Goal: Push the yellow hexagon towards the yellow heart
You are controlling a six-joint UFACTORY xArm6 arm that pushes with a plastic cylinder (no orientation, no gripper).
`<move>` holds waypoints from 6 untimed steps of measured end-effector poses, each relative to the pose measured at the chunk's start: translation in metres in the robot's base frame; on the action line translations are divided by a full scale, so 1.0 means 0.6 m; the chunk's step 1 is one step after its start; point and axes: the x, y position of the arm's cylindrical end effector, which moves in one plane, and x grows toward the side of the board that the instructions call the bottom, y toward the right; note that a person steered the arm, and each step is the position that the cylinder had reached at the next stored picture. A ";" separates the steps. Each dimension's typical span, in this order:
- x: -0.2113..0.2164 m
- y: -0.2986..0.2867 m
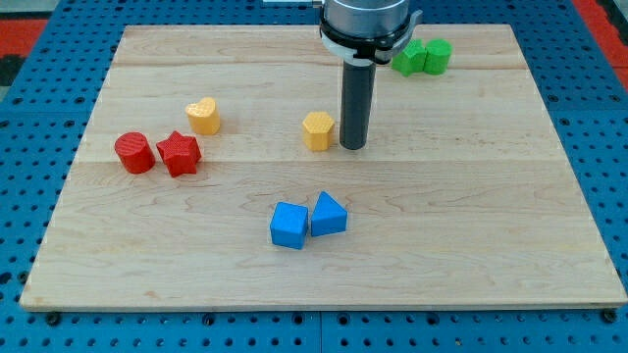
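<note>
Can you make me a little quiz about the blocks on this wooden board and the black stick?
1. True or false: my tip is on the view's right side of the yellow hexagon.
2. Which way from the yellow hexagon is the yellow heart? A) the view's left B) the view's right C) the view's bottom
3. Fill in: the two blocks nearest the view's bottom, a cube and a wedge-like block, are coloured ____.

Key
1. True; the tip sits close beside it on the board.
2. A.
3. Blue.
</note>
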 end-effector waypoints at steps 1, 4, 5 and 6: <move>0.000 -0.065; 0.000 -0.191; 0.000 -0.105; 0.000 -0.075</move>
